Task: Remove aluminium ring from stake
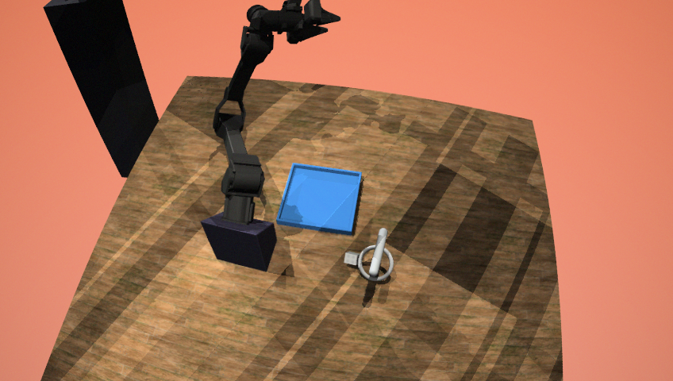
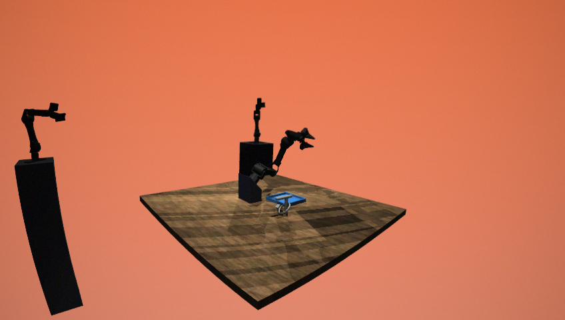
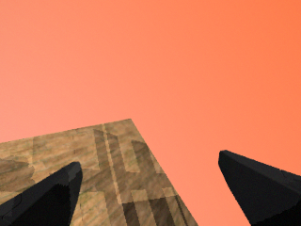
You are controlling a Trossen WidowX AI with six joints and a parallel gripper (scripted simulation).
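The aluminium ring (image 1: 391,264) (image 2: 290,208) is kept around the steel stake (image 1: 378,252) (image 2: 286,201) by the cross-bar overhead, at the blue tray's (image 1: 316,229) (image 2: 295,202) five o'clock in the top view; the pincer (image 1: 333,25) (image 2: 313,141) (image 3: 152,164) is held wide open, nothing gripped.

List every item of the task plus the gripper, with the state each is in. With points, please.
Gripper (image 1: 334,25) (image 2: 314,142) (image 3: 152,164): open, raised, nothing between its fingers.
Aluminium ring (image 1: 391,269) (image 2: 281,207): around the stake, under the cross-bar, not freed.
Steel stake (image 2: 286,201): upright, cross-bar (image 1: 379,250) (image 2: 282,197) on top.
Blue tray (image 1: 318,229) (image 2: 300,201): on the table, ring not in it.
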